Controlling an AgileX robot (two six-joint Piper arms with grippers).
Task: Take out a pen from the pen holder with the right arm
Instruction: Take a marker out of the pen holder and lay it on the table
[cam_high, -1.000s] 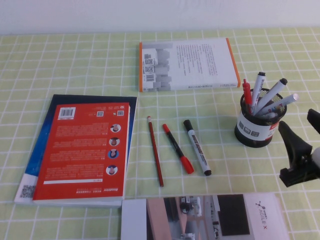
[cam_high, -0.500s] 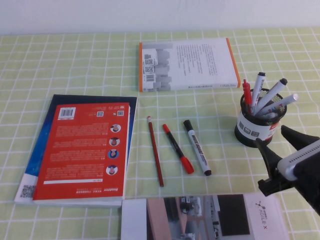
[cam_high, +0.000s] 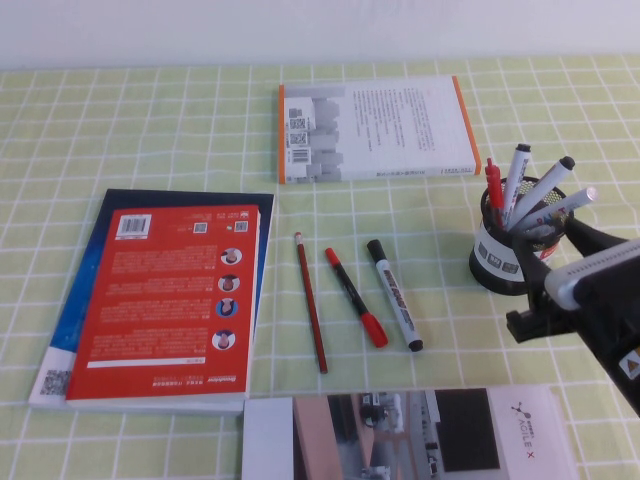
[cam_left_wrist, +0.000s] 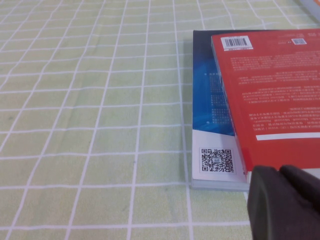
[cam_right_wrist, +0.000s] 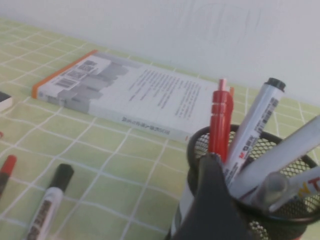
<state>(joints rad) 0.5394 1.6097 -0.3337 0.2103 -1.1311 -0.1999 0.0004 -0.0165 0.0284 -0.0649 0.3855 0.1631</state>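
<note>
The right end effector (cam_high: 550, 243) hangs at the robot's right side of the desk (cam_high: 150, 130), its two black fingers (cam_high: 527, 285) spread wide and pinching nothing, right up against the near side of the pen holder (cam_high: 497, 262). In the right wrist view one finger (cam_right_wrist: 210, 205) stands directly in front of the holder's mesh rim. The pen holder is a black mesh cup with a white label. It stands upright and carries an upright red pen (cam_high: 494, 185) at its left, plus several white markers (cam_high: 517, 172) with dark caps that lean toward the right. To the left of the holder, three things lie side by side on the green checked cloth: a black-capped marker (cam_high: 394, 295), a loose red pen (cam_high: 355, 298) and a red pencil (cam_high: 310, 302). Behind them lies a white book with an orange spine (cam_high: 375, 128). Far left, a red book (cam_high: 170, 300) rests on a blue book (cam_high: 85, 300). A printed booklet (cam_high: 420, 435) lies at the near edge. The left end effector (cam_left_wrist: 282, 200) shows only in its own wrist view, as a dark shape over the near corner of the red book. Whether it is spread or pressed together I cannot tell.
</note>
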